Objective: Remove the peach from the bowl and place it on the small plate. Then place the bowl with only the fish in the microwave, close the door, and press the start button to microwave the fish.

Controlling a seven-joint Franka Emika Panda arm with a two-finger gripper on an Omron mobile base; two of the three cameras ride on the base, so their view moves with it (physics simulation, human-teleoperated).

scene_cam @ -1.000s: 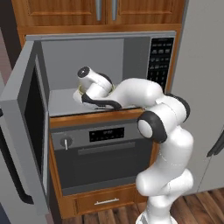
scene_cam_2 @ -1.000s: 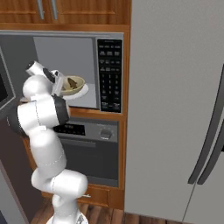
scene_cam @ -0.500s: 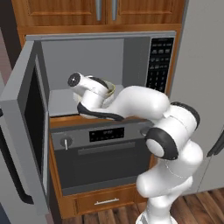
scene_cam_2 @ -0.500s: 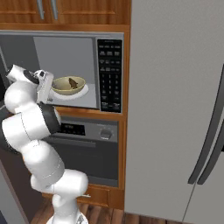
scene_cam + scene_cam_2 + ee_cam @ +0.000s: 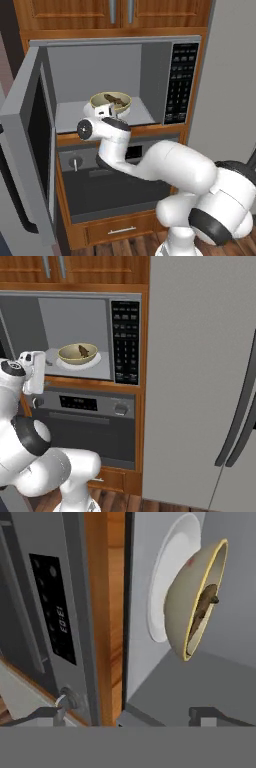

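The bowl [image 5: 78, 354] sits inside the microwave [image 5: 125, 85] on the white round turntable [image 5: 95, 362], with the fish [image 5: 83, 350] lying in it, a dark brown shape against the bowl's inner wall. In the hand view the bowl [image 5: 192, 607] appears rolled on its side with the fish [image 5: 202, 604] within its yellowish rim, and the turntable [image 5: 167, 572] shows pale behind it. The door [image 5: 27, 145] stands swung wide open to the left, its dark handle [image 5: 15, 200] at the outer edge. The black keypad strip [image 5: 125, 341] runs down the microwave's right side. The hand [image 5: 127, 714] is outside the cavity, just in front of its lower lip; its fingertips [image 5: 202, 714] stand well apart and hold nothing. Below the microwave is the wall oven [image 5: 90, 421], with a knob [image 5: 75, 163] and a dark display [image 5: 78, 402]. To the right stands a grey refrigerator [image 5: 200, 381].
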